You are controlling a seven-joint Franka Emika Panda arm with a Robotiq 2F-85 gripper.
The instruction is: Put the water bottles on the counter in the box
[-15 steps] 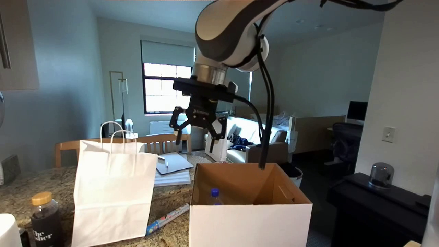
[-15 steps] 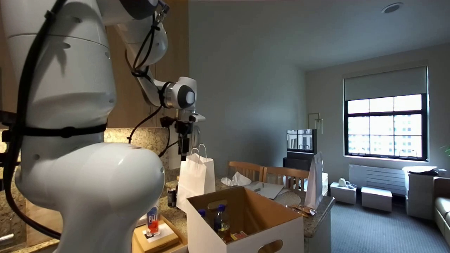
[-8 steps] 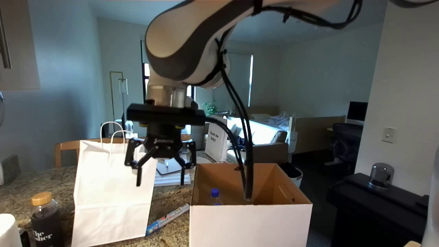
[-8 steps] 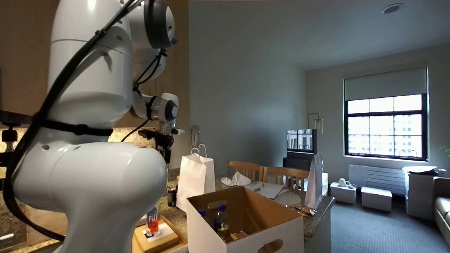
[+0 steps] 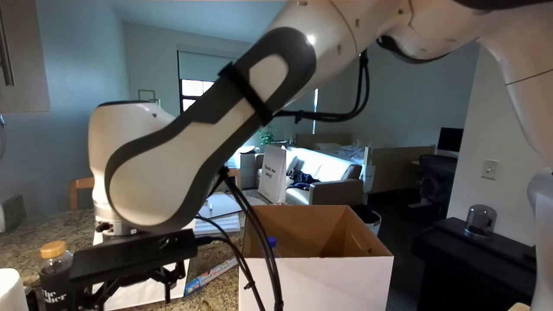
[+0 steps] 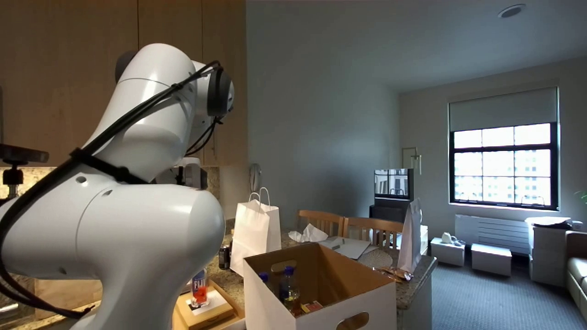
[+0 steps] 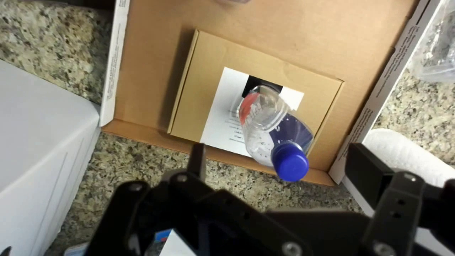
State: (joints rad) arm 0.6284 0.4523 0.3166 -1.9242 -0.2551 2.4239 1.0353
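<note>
A clear water bottle with a blue cap stands upright on a flat brown carton in a shallow cardboard tray on the speckled counter. An exterior view shows that same bottle beside the arm's base. My gripper is above it, fingers wide apart, the cap showing in the gap; no contact is visible. In an exterior view the gripper is low at the left, partly cut off by the frame. The large box holds two blue-capped bottles, one plain, the other mostly hidden behind the wall.
A white paper bag stands behind the box. An orange-capped bottle and a white cup sit near the gripper. A white roll and a clear container flank the tray.
The arm has swung down and away from above the box area, past the paper bag toward the tray, jaws open throughout. Bottles and box have not moved.
</note>
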